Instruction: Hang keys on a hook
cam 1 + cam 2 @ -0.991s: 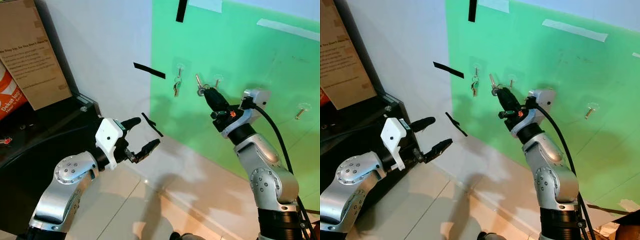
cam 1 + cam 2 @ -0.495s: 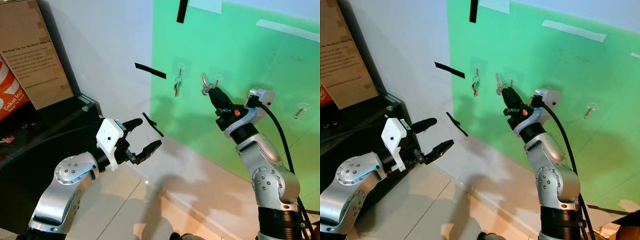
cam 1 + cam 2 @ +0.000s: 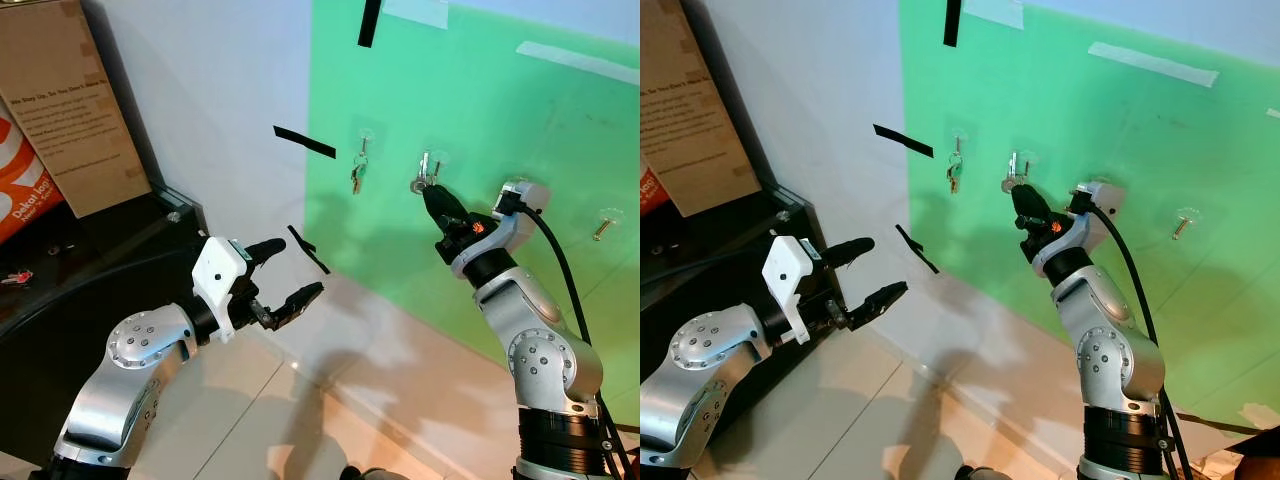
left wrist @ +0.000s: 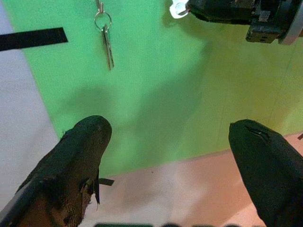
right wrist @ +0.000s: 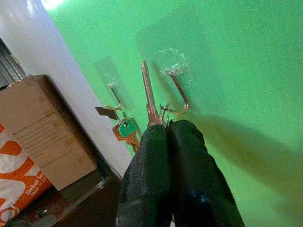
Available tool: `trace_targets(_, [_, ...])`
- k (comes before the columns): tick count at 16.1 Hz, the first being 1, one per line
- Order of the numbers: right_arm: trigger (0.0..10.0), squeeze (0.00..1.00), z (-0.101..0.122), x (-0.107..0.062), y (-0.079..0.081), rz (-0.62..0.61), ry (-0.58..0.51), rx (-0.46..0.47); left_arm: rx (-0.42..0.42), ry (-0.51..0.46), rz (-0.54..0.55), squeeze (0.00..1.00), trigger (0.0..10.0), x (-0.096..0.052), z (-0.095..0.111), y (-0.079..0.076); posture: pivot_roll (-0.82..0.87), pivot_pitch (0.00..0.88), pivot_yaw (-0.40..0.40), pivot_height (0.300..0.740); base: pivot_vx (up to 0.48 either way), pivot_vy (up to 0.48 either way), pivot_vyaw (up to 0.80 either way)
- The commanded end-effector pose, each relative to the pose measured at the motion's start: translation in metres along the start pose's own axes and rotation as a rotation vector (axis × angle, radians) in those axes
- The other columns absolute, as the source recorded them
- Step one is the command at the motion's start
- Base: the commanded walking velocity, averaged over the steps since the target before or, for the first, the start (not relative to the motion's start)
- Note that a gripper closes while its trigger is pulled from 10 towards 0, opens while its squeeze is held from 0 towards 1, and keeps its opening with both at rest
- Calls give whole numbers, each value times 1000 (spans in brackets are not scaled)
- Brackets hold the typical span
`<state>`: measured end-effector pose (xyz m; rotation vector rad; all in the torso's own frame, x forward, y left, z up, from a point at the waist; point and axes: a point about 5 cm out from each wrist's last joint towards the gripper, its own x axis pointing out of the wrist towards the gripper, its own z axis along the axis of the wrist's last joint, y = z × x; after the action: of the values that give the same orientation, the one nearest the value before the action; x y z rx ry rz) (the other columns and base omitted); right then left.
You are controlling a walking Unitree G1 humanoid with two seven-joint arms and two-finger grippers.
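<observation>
I have the right end effector [image 3: 432, 192] raised against the green wall panel [image 3: 500, 120], its two black fingers [image 5: 163, 161] pressed together and pinching a set of keys [image 5: 150, 101] at the ring. One silver key blade sticks straight up from the fingertips, and the key ring sits right at the bend of the clear adhesive hook [image 5: 175, 80] just ahead of the fingers. From the right wrist view the ring looks to be touching or looped over the hook's wire, but I cannot tell for certain which.

Beside that hook, further from the right end effector toward the white wall, a second clear hook [image 5: 112, 92] already carries another key bunch [image 3: 355, 175] that includes one with a green head. On the other side of my right arm, a third hook [image 3: 603, 222] sits on the panel, well apart from the fingers.

My left end effector [image 3: 285, 275] hovers lower down, well apart from the wall, with its fingers spread wide and nothing between them. Black tape strips [image 3: 303, 142] are stuck on the white wall above and just beyond it. Off to the far side of the left arm, a cardboard box [image 3: 75, 110] stands on a dark bench [image 3: 90, 260].
</observation>
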<state>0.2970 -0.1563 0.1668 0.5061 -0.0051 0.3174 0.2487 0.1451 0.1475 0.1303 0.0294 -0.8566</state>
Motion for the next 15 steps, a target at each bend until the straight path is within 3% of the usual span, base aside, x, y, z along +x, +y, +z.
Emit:
trace_targets(1, [10000, 0, -14, -4, -12, -72, 78, 22, 7, 2, -20, 157, 10000, 0, 3, -3, -50, 0, -23, 740, 0, 0, 0])
trace_targets(9, [10000, 0, -12, -2, -12, -80, 69, 10, 13, 5, -19, 157, 10000, 0, 3, -2, -46, 0, -24, 740, 0, 0, 0])
trace_targets(10, [10000, 525, -12, -2, -12, -79, 66, 12, 14, 5, -18, 157, 10000, 0, 3, -2, -46, 0, -24, 740, 0, 0, 0])
trace_targets(11, [10000, 961, -11, -2, -12, -78, 65, 14, 14, 6, -18, 157, 10000, 0, 3, -2, -46, 0, -24, 740, 0, 0, 0])
trace_targets(15, [10000, 1000, -12, -4, -14, -87, 67, 11, 14, 7, -20, 157, 10000, 0, 2, -2, -48, 0, -22, 740, 0, 0, 0])
